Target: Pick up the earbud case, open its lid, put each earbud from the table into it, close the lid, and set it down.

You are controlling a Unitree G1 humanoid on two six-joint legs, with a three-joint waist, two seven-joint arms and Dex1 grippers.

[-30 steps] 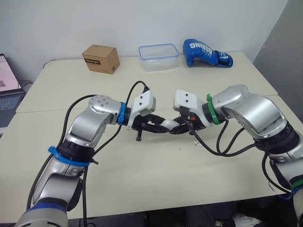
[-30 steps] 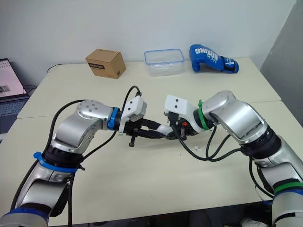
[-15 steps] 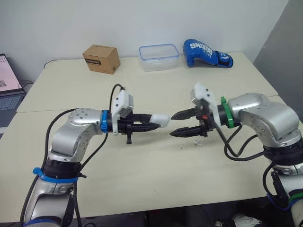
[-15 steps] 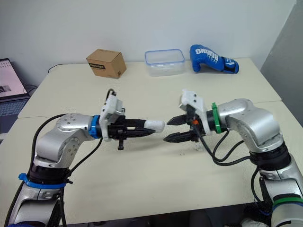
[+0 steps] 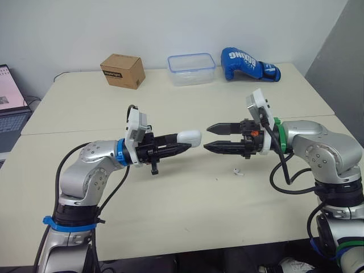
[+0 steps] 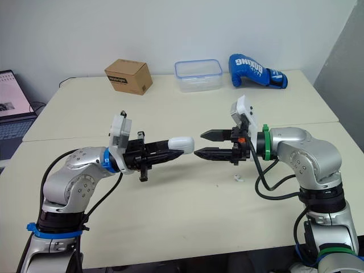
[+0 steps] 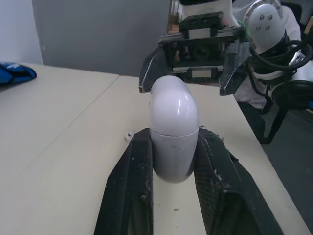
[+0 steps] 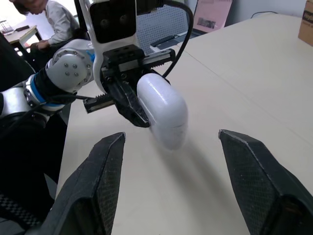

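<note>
Left claw (image 5: pixel 181 142) clamped on the shut earbud case (image 5: pixel 189 137), we hold it above the worktop (image 5: pixel 170 210) in the head views, our right claw (image 5: pixel 207 138) spread apart just short of its lid (image 5: pixel 196 136), one earbud (image 5: pixel 238 171) lying on the worktop below. From the left wrist only the case's lower half is pinched; from the right wrist the lid lies ahead of open fingers (image 8: pixel 105 181), where we judge an off-centre nip could twist the glossy shell loose.

Cardboard box (image 5: pixel 121 70): far side of table (image 5: pixel 187 205).
Clear container (image 5: pixel 191 69): blue-rimmed, between box and glove.
Boxing glove (image 5: pixel 249 63): blue, far right.
Laptop (image 5: pixel 10 108): open, left edge.
</note>
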